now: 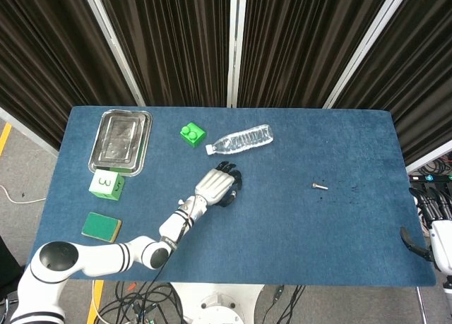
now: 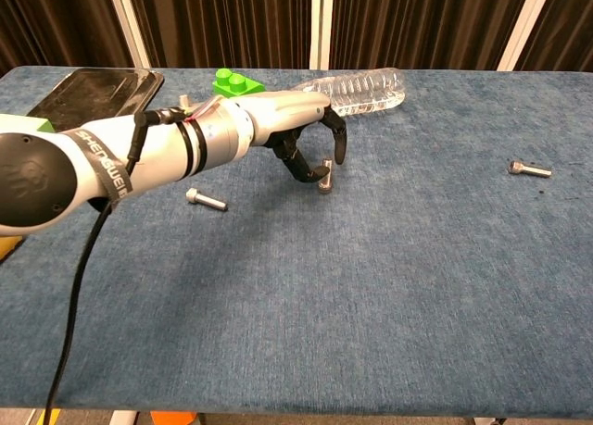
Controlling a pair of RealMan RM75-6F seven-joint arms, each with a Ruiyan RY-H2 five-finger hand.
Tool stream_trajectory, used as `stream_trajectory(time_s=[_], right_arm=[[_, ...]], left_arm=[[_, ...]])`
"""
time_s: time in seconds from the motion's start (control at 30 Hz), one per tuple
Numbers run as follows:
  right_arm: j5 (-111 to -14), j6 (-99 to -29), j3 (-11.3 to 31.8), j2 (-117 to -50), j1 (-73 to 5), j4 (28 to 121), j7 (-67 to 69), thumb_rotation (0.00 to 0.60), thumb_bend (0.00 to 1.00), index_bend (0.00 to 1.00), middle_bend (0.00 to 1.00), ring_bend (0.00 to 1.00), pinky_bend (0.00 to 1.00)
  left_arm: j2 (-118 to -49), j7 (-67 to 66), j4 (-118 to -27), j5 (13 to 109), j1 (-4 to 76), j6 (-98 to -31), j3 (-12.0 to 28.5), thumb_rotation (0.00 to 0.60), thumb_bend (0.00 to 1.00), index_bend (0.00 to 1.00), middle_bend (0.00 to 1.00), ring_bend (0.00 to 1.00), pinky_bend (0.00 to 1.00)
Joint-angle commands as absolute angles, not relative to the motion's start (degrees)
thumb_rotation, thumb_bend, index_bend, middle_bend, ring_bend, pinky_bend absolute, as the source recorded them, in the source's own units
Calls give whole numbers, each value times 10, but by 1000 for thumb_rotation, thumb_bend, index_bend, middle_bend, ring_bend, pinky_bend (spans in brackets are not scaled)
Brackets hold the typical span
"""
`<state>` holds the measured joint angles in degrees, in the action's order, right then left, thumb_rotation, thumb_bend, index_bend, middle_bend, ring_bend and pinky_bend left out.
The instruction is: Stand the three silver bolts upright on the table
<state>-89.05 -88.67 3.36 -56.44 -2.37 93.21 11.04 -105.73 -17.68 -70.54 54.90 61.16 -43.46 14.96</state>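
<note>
My left hand reaches over the middle of the blue table and has let go of a silver bolt, thumb and fingertip apart around it. That bolt stands almost upright, its lower end on the cloth; the head view hides it under the hand. A second bolt lies flat below my left forearm. The third bolt lies flat far off to the right. My right hand hangs past the table's right edge, fingers apart and holding nothing.
A metal tray sits at the back left. A green block and a lying plastic bottle are behind my left hand. A green numbered cube and a sponge lie at the left.
</note>
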Motion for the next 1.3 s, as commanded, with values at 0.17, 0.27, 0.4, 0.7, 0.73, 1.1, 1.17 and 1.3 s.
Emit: stream_trajectory(time_s=[0.17, 0.27, 0.4, 0.7, 0.73, 1.1, 1.17, 1.3], right_arm=[[-894, -888, 35, -563, -25, 933, 111, 600, 299, 87, 141, 0, 0], [-897, -889, 35, -561, -25, 934, 111, 600, 299, 86, 141, 0, 0], [-905, -890, 34, -560, -27, 935, 109, 600, 299, 87, 141, 0, 0], [-919, -890, 32, -565, -33, 937, 104, 600, 299, 87, 141, 0, 0], [-920, -890, 32, -566, -34, 937, 104, 600, 299, 87, 141, 0, 0], [-920, -897, 28, -566, -29, 938, 103, 600, 299, 87, 141, 0, 0], [-919, -897, 28, -566, -28, 937, 104, 600, 299, 87, 141, 0, 0], [-919, -897, 28, -567, -28, 935, 106, 600, 299, 87, 141, 0, 0]], left_arm=[[-1023, -171, -750, 567, 591, -465, 145, 600, 396, 354, 204, 51, 0], [-982, -187, -784, 578, 570, -488, 129, 600, 341, 355, 204, 51, 0], [-925, -219, -836, 591, 529, -538, 98, 600, 316, 373, 203, 51, 0], [-872, -310, -898, 622, 476, -590, 20, 600, 319, 396, 201, 51, 0], [-876, -321, -899, 624, 475, -591, 16, 600, 321, 396, 199, 51, 0], [-935, -404, -880, 607, 485, -589, 23, 600, 334, 422, 197, 51, 0], [-941, -411, -877, 601, 486, -589, 27, 600, 333, 431, 197, 51, 0], [-953, -421, -871, 589, 487, -585, 30, 600, 333, 446, 197, 51, 0]])
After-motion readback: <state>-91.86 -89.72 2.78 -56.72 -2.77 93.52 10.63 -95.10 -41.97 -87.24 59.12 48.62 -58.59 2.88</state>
